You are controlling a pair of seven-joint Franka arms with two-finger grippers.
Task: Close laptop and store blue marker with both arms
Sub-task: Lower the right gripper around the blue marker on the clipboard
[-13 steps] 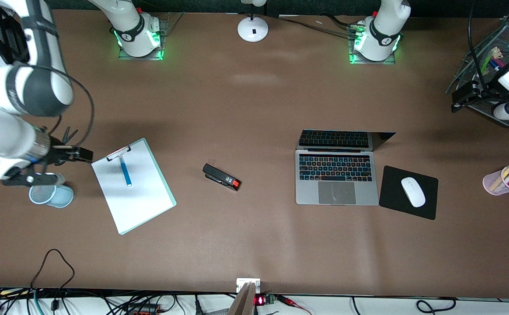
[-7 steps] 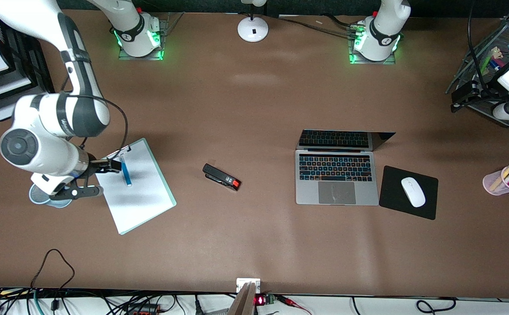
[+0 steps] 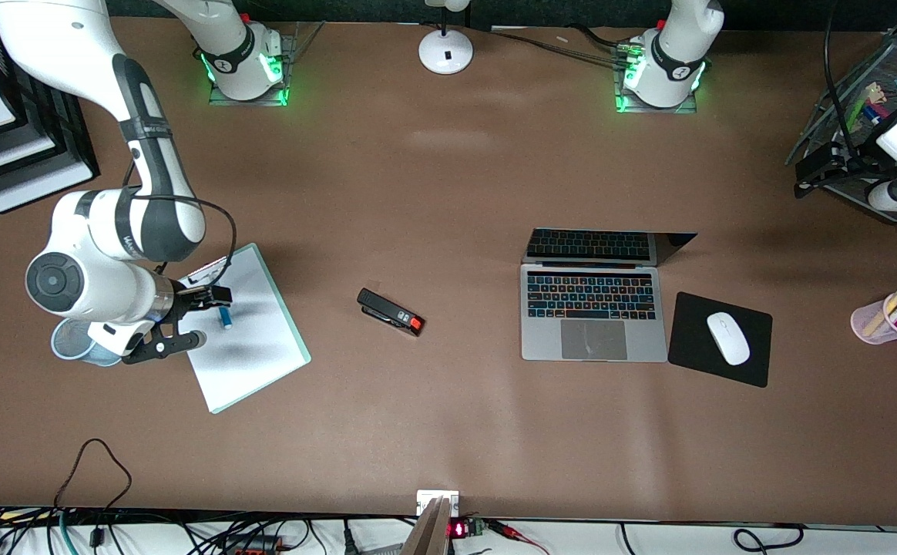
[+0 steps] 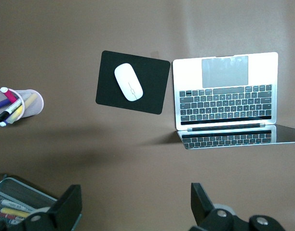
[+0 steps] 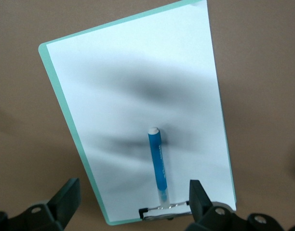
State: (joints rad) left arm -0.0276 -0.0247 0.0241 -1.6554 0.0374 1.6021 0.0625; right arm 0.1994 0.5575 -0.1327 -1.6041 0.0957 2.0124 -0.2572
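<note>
Blue marker (image 5: 158,160), silver-grey laptop (image 3: 592,317)

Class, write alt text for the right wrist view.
A blue marker lies on white paper on a green clipboard, between the fingers of the open right gripper hovering above it. Brown table surrounds the clipboard.

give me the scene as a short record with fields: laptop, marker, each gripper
laptop: open on the table, screen up, beside the mouse pad
blue marker: lying on the clipboard's white sheet, not held
right gripper: over the clipboard above the marker, jaws open and empty
left gripper: up in the air at the left arm's end of the table, by the mesh organizer, jaws open and empty
</note>
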